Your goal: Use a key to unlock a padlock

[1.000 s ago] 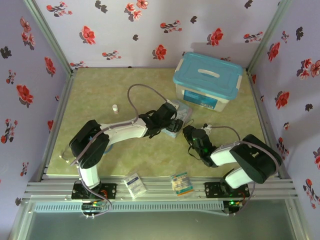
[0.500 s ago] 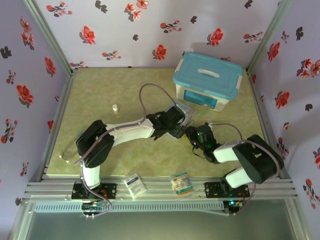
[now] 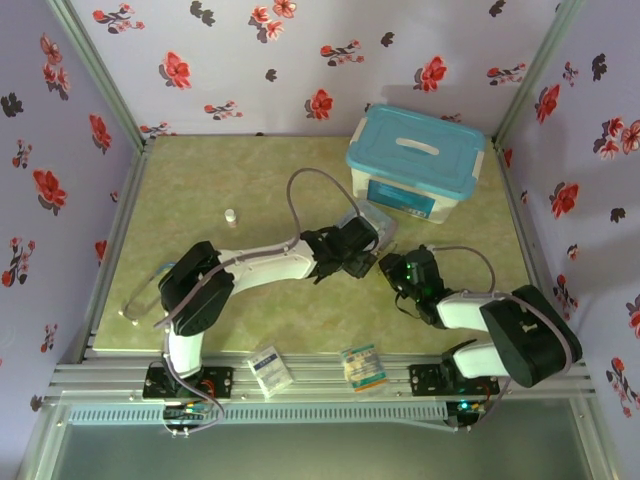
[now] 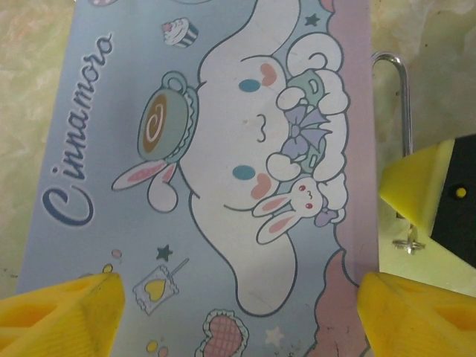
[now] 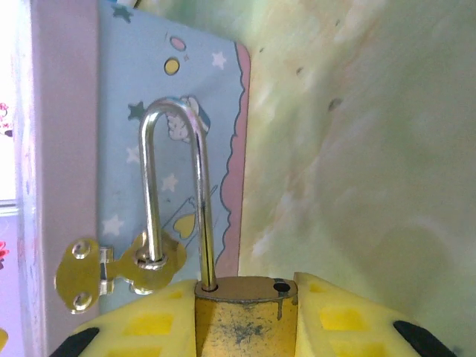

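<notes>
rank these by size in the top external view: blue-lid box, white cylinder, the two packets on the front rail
1. blue-lid box, clearly largest
2. left packet and right packet: they look about alike, so no ranking between them
3. white cylinder, smallest

Walls (image 3: 250,60): lavender, scattered with red and dark flowers, on three sides.
Table (image 3: 200,190): pale green, marbled.
Rails (image 3: 320,385): bare aluminium along the near edge.
Posts (image 3: 95,70): metal, in the corners.
Light: soft, even.

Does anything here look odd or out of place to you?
The padlock, pinched in the right gripper, looks odd: one leg of its shackle sits in the body, the other is out, hooked through the hasp on the tin, leaving an empty hole.
</notes>
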Controlling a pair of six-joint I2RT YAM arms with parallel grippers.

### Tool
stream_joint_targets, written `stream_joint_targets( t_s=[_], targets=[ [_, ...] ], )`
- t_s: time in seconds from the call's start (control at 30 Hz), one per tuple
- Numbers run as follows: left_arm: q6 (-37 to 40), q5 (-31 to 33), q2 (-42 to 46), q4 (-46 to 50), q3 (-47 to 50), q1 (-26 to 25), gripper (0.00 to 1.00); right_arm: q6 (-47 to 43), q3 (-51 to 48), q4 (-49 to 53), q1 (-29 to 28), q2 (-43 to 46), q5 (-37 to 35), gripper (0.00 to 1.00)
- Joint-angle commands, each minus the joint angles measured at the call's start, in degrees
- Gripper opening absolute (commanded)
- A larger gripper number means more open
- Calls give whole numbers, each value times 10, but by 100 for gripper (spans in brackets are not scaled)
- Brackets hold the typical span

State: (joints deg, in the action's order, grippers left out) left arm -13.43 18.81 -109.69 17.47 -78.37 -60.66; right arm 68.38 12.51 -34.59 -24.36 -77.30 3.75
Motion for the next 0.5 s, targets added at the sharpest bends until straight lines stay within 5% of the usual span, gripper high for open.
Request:
stream_joint_targets(
  t_s=[0.0,0.17,0.3,0.47],
  targets=[
    [10,2,-60,114,59,5,80,-13,-1,1,25,-15,2,16],
    [7,3,-74,104,73,8,78,2,13,-50,29,-31,11,14],
    [1,1,-73,87,91,9,77,51,-41,-197,29,-46,-40,12],
    [-3,-2,-62,74,112,9,77,73,-44,-256,24,-67,-84,12]
  ],
)
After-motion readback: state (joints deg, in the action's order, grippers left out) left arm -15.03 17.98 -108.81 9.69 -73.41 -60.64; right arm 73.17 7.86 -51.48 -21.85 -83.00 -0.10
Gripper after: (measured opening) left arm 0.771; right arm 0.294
